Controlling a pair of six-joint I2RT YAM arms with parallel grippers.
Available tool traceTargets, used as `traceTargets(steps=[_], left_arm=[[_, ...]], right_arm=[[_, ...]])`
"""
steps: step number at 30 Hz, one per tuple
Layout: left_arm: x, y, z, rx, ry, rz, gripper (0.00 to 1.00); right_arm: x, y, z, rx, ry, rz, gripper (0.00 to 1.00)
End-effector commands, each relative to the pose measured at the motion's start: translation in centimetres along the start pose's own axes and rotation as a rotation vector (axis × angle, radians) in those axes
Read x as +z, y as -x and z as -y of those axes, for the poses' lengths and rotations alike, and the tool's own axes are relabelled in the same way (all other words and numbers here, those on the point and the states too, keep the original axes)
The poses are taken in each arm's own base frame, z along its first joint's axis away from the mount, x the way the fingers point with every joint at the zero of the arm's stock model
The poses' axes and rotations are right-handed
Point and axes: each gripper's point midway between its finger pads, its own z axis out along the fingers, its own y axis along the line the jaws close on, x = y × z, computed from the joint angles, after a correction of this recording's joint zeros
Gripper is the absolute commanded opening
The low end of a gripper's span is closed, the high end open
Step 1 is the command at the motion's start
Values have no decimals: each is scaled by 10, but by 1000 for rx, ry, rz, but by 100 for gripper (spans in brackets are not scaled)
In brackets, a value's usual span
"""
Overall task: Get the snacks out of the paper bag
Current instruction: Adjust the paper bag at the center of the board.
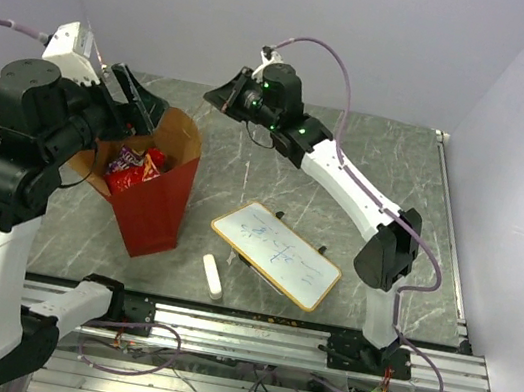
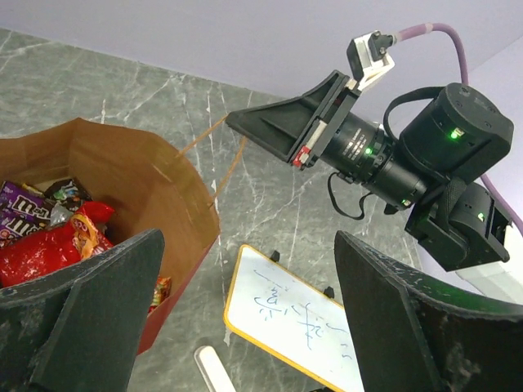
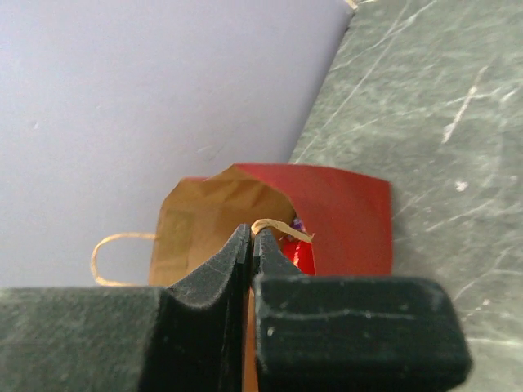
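The grey table (image 1: 247, 163) carries the upright paper bag (image 1: 153, 207), snacks (image 1: 133, 166) inside. The right gripper (image 3: 251, 241) clamps one twine handle (image 3: 276, 225); the left gripper (image 2: 245, 245) hangs over the bag mouth, fingers apart.

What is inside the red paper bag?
Snacks lie on top inside the paper bag: a big red-orange packet and purple candy packs. Anything beneath them is covered, so the bottom of the bag cannot be seen.
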Motion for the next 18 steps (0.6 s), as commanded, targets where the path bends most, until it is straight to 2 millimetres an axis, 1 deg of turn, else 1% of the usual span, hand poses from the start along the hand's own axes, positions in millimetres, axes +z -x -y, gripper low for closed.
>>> traceTargets(steps=[1, 6, 10, 12, 14, 15, 17, 18], left_arm=[[8, 14, 0, 0, 6, 44, 96], [29, 19, -2, 3, 25, 26, 96], [55, 18, -2, -14, 28, -15, 95], [69, 16, 0, -40, 20, -38, 95], [83, 11, 1, -64, 10, -63, 97], [89, 9, 0, -68, 8, -76, 99], [98, 7, -8, -60, 51, -98, 99], [106, 4, -18, -54, 101, -120, 99]], right_arm=[[-8, 71, 10, -21, 16, 164, 0], [-21, 98, 50, -6, -11, 165, 0], [-36, 119, 78, -34, -53, 176, 0], [-46, 129, 89, -49, -78, 187, 0], [-60, 142, 107, -52, -105, 207, 0], [-66, 146, 110, -52, -108, 212, 0], [-75, 149, 123, -46, -122, 214, 0], [-79, 151, 126, -43, -127, 216, 0]])
